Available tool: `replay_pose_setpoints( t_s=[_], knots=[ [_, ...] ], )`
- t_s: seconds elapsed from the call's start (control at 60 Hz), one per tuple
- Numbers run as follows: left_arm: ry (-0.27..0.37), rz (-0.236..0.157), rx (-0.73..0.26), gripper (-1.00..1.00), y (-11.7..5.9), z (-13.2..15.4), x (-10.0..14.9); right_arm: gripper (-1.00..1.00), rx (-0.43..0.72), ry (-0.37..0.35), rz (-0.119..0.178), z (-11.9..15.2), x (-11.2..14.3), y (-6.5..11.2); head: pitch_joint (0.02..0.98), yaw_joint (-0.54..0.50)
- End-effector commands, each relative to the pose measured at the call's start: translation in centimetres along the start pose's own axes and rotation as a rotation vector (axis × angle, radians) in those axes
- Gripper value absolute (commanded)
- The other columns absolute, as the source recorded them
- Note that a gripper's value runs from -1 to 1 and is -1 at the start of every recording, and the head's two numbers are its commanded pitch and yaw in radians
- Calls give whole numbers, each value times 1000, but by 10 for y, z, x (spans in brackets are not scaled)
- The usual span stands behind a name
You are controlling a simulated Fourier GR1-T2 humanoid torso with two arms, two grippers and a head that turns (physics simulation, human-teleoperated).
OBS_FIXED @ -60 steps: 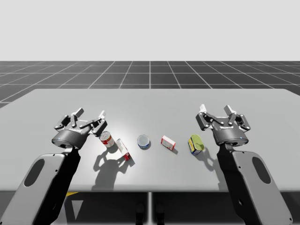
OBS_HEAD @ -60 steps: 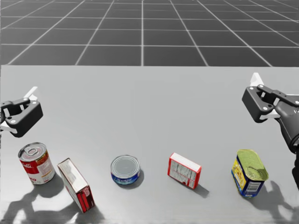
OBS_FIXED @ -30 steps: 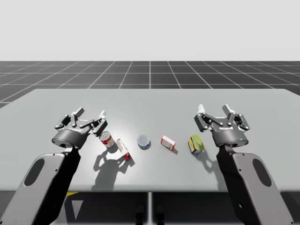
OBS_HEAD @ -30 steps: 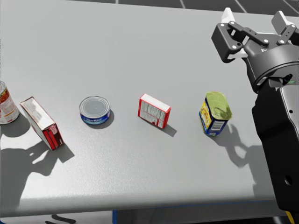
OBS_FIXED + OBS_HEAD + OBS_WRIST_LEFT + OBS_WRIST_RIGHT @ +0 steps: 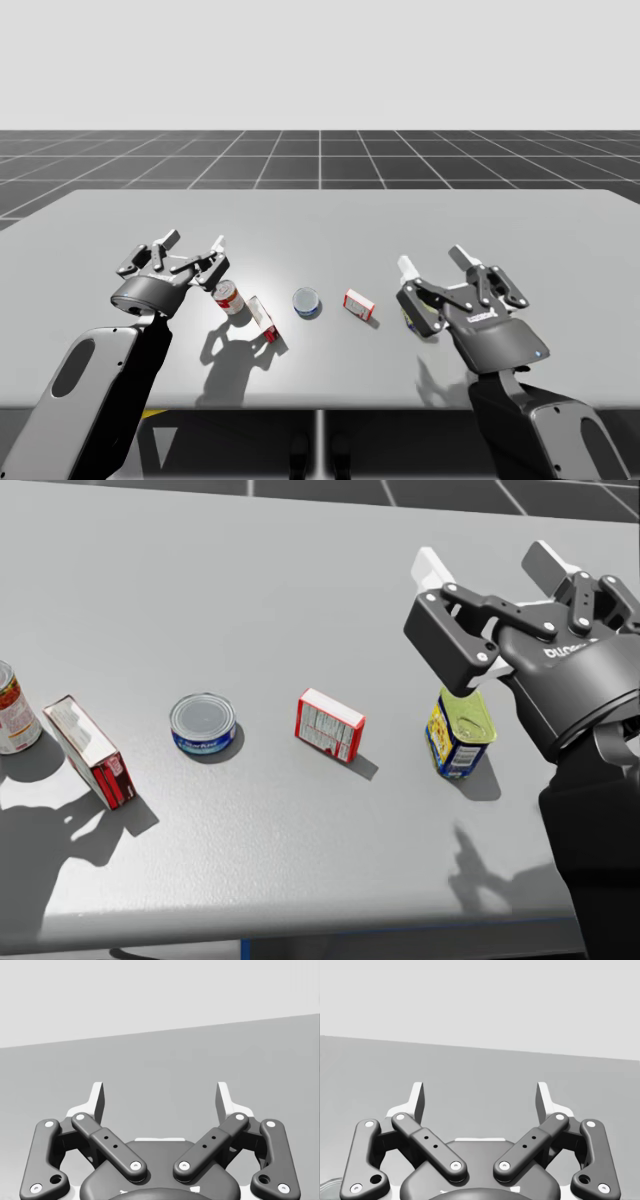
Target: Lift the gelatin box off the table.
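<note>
— Near the front edge of the bench (image 5: 400,220), about midway along it, lies the gelatin box (image 5: 330,725), small, red and white, with nothing touching it.

— What could spoil the lift?

— My right end effector (image 5: 488,572) hovers spread wide and empty by the green-topped can (image 5: 460,730), which stands near the box. If I come down short, I judge I'd topple that can; if I overshoot, I'd shove the box toward the flat blue can (image 5: 204,725). My left end effector (image 5: 193,242) is wide open too, holding nothing.

— And the count?

— Two boxes, counting the taller red box (image 5: 88,750). Three cans, including the red and white can (image 5: 229,297). Two end effectors.
</note>
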Motion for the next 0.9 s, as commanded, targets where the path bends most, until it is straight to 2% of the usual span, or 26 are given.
replay_pose_setpoints(
  t_s=[0.017, 0.05, 0.133, 0.267, 0.317, 0.4, 0.567, 0.633, 0.733, 0.9],
  knots=[
    [0, 5, -3, -1000, 0, 0, 0, -1000, 92, 40, -35, 25, -10, 22, 856, -147],
    [-1, 5, -4, -1000, 0, 0, 0, -1000, 100, 42, -44, 28, -12, 23, 855, -148],
    [-1, 6, -5, -1000, 0, 0, 0, -1000, 137, 59, -37, 34, -19, 25, 853, -149],
    [-1, 8, -5, -1000, 0, 0, 0, -1000, 230, 99, -53, 43, -32, 31, 854, -149],
    [-1, 7, -6, -1000, -1, 0, 0, -1000, 244, 115, -39, 45, -40, 33, 854, -149],
    [-1, 8, -6, -1000, -1, 0, 0, -1000, 246, 134, -37, 43, -51, 35, 855, -149],
    [0, 7, -8, -1000, -1, 0, 0, -1000, 259, 185, -49, 38, -70, 42, 857, -151],
    [0, 7, -9, -1000, -2, 0, 0, -1000, 252, 193, -43, 35, -76, 44, 859, -151],
    [0, 6, -9, -1000, -2, 0, 0, -1000, 231, 222, -12, 29, -87, 46, 860, -151],
    [0, 7, -10, -1000, -2, 1, 0, -1000, 219, 285, -5, 19, -102, 48, 861, -149]
  ],
)
